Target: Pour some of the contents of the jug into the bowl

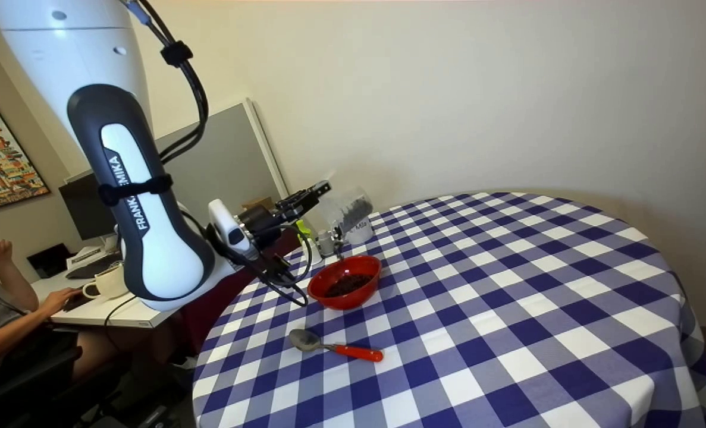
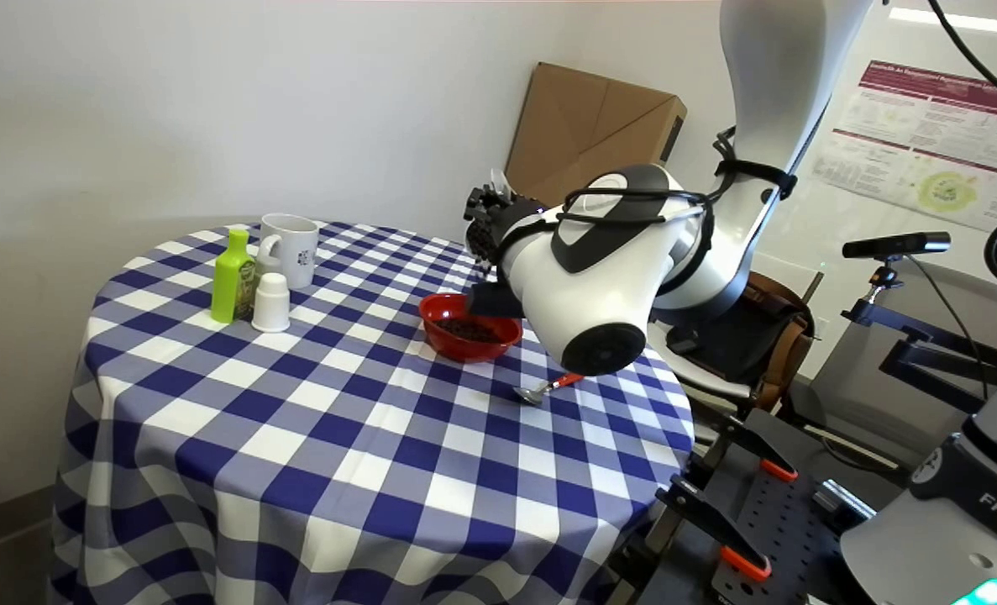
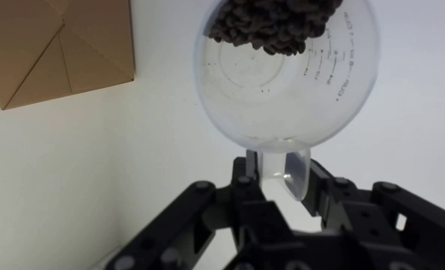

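The clear jug (image 1: 348, 208) is tilted and raised above the table, with dark bean-like pieces gathered along one side. In the wrist view, the jug (image 3: 252, 108) fills the upper middle, with its handle between the fingers. My gripper (image 3: 282, 172) is shut on that handle; in an exterior view the gripper (image 1: 317, 189) is up behind the red bowl (image 1: 329, 297). The bowl stands upright on the table and has dark pieces in it. The bowl (image 2: 469, 349) also shows in an exterior view, partly covered by the arm, where the jug is mostly hidden.
A spoon with an orange handle (image 1: 358, 353) lies in front of the bowl. A white mug (image 2: 296, 252), a green bottle (image 2: 231, 281) and a white shaker (image 2: 271, 304) stand together on the checked tablecloth (image 2: 364, 470). A cardboard box (image 2: 586, 134) is by the wall.
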Robot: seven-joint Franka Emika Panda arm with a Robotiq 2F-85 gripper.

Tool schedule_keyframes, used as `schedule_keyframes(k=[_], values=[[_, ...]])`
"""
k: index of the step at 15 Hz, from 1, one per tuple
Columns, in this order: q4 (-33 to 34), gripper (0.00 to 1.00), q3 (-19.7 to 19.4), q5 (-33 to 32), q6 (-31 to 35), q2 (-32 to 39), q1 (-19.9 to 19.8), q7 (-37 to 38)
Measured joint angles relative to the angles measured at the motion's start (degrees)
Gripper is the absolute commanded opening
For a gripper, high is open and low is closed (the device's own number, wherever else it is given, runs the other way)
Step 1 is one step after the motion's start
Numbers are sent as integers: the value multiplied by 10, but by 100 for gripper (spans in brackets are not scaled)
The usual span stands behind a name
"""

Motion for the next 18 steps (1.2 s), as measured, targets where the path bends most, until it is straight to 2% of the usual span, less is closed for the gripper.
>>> schedule_keyframes(k=[4, 10, 14, 18], values=[[-5, 7, -3, 10, 7, 1, -12, 0], [0, 7, 13, 60, 75, 1, -59, 0], [9, 7, 24, 75, 99, 1, -77, 0], [33, 7, 54, 137, 181, 0, -112, -1]])
